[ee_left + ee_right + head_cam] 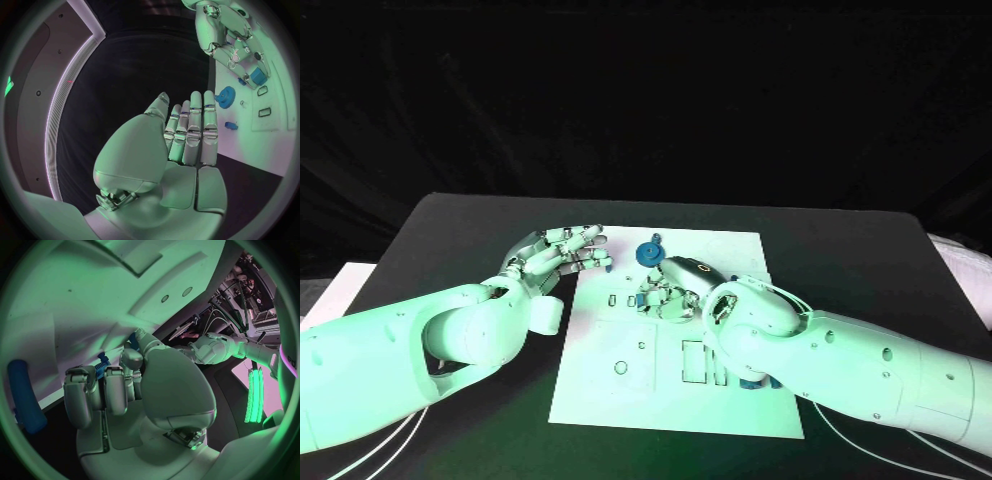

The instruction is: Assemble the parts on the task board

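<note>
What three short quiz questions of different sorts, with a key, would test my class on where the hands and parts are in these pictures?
1. True or false: the left hand holds a blue part.
2. Which hand lies over the task board? A) left B) right
3. Fill in: the blue gear-shaped part sits near the board's ____ edge.

Key:
1. False; its fingers are straight and apart, holding nothing.
2. B, the right hand.
3. Far.
</note>
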